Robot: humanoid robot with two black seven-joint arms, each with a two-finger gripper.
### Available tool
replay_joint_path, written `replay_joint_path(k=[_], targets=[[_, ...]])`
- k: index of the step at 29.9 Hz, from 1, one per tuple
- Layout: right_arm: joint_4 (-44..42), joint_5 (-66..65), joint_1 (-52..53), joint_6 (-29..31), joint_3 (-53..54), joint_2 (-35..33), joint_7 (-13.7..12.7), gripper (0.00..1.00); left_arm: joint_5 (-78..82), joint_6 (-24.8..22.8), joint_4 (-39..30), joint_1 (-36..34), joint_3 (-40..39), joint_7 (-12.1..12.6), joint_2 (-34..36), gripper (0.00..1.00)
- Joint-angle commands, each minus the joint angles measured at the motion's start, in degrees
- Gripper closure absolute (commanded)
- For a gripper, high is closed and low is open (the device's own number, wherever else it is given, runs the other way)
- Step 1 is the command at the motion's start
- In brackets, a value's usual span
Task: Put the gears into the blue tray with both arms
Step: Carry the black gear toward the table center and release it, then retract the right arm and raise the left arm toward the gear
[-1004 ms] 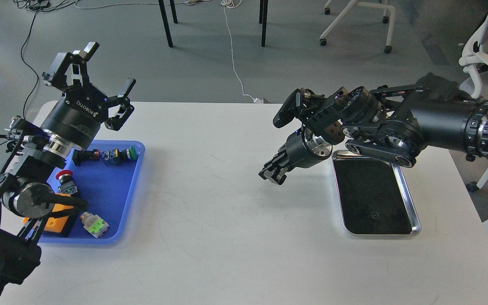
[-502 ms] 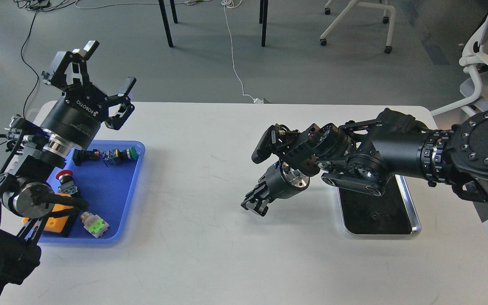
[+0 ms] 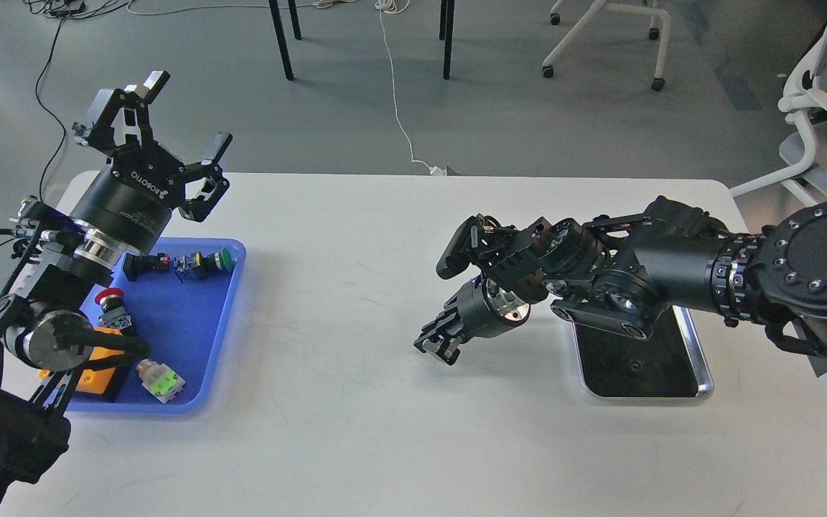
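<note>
Head view: the left tool point(image 3: 169, 111) is pointing up with its fingers spread wide, holding nothing, above the far corner of the blue tray point(image 3: 223, 337); "ROBOTIQ" is showing in white on its body. The tray is sitting at the bench's point(image 3: 356, 416) left side, holding push-button switches point(image 3: 202, 262). The right tool point(image 3: 436, 346) is hanging low over mid-bench, left of the steel tray point(image 3: 701, 366); its fingers are too dark to tell apart. Nothing is lying in the steel tray.

White table point(image 3: 356, 431) carries blue tray point(image 3: 202, 323) and steel tray point(image 3: 701, 359).
</note>
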Motion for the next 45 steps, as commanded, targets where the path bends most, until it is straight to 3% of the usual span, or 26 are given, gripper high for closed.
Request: replay_joint_path(k=[1, 9, 18, 26, 32, 37, 42, 45], targets=[[-0.3, 0.0, -0.1, 0.0, -0.6, 0.0, 0.0, 0.74, 0.0, 0.0, -0.1, 0.0, -0.1, 0.0, 0.0, 0.02], [-0.3, 0.0, -0.7, 0.0, -0.6, 0.0, 0.0, 0.65, 0.0, 0.0, 0.0, 0.0, 0.0, 0.0, 0.0, 0.02], [2.1, 1.8, 3.2, 0.2, -0.5, -0.7, 0.0, 0.35, 0.0, 0.0, -0.1, 0.0, -0.1, 0.1, 0.1, 0.02], [10.4, 3.9, 8.2, 0.0, 3.5, -16.2, 0.0, 0.07, 0.0, 0.1, 0.0, 0.0, -0.1, 0.0, 0.2, 0.02], [15.5, 33.0, -0.8, 0.1, 17.9, -30.7, 0.0, 0.03, 0.4, 0.3, 0.0, 0.0, 0.2, -0.2, 0.1, 0.02], [14.9, 56.9, -15.0, 0.2, 33.1, -36.8, 0.0, 0.02, 1.8, 0.6, 0.1, -0.1, 0.9, -3.3, 0.1, 0.02], [12.5, 69.8, -29.3, 1.3, 48.4, -36.8, 0.0, 0.01, 14.0, 0.2, 0.1, -0.2, 1.1, -9.4, -0.3, 0.02], [6.9, 76.1, -34.2, 8.3, 52.9, -35.7, 0.0, 0.01, 21.3, -0.1, 0.1, -1.4, 4.0, -11.5, -0.2, 0.02]])
